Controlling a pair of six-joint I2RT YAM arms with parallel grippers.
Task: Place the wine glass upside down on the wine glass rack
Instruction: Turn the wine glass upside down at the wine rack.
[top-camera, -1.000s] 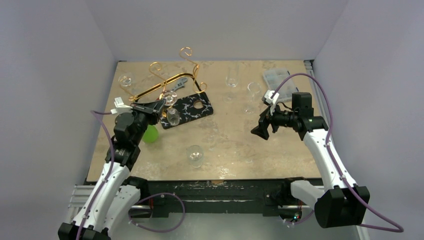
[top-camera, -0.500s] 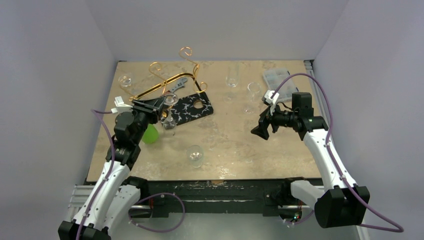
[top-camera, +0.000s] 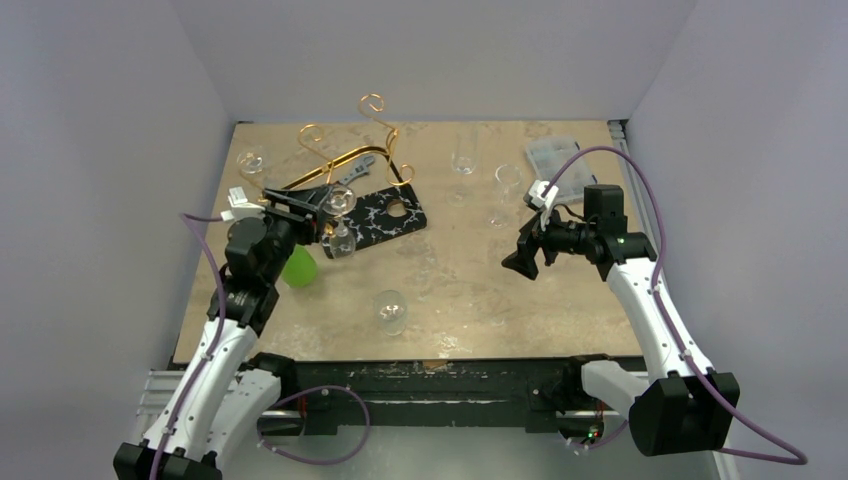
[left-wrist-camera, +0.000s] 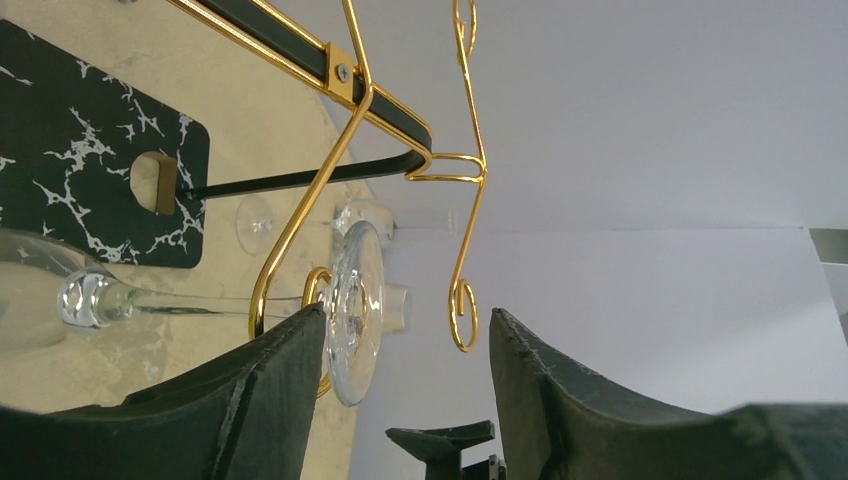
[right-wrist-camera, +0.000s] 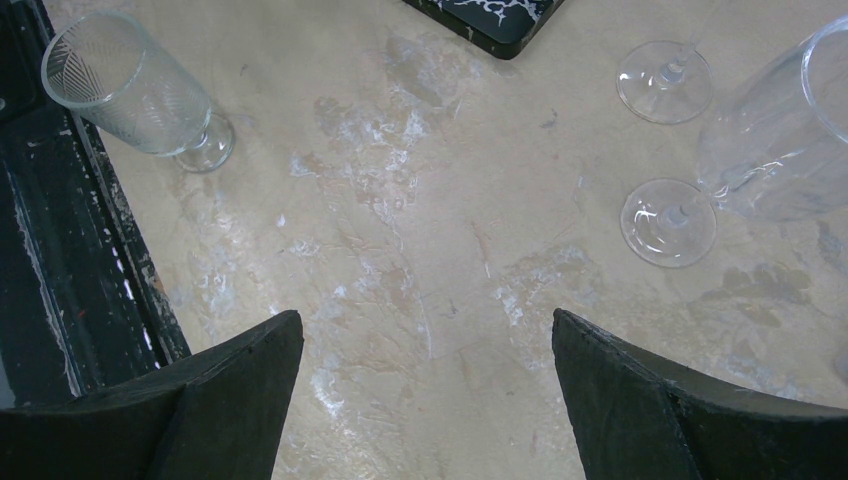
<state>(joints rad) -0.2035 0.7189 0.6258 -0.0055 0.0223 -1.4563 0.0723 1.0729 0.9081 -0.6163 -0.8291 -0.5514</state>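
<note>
Two arms in shot, and the action is all on the left. The wine glass (top-camera: 341, 235) hangs upside down on the rack (left-wrist-camera: 345, 78) — foot on top, stem dropping straight, bowl mouth-down at the rack's near side. It hangs over the edge of the black white-veined board (top-camera: 375, 226), which lies against the rack's near-right end; whether the bowl touches the board I cannot tell. From the left wrist, a gold scroll loop curls at the stem just under the foot.

The left end effector (left-wrist-camera: 406, 318) sits right at the rack's near-left side, its fingers partway apart with nothing between them. One fingertip (left-wrist-camera: 300, 335) is just beside the rim of the glass foot — touching or only close, I cannot tell.

Well to the right of the rack, the right end effector (right-wrist-camera: 427, 318) hangs with its fingers spread wide and empty, only the tan surface (top-camera: 450, 280) showing between them.

A green thing (top-camera: 299, 268) lies near-left of the rack, by the left arm. A short glass (top-camera: 390, 310) stands on the near side of the rack, well apart from it. A small glass (top-camera: 252, 160) stands to the rack's left, two stemmed glasses (top-camera: 463, 150) to its right, and a clear plastic box (top-camera: 555, 155) further right again.
</note>
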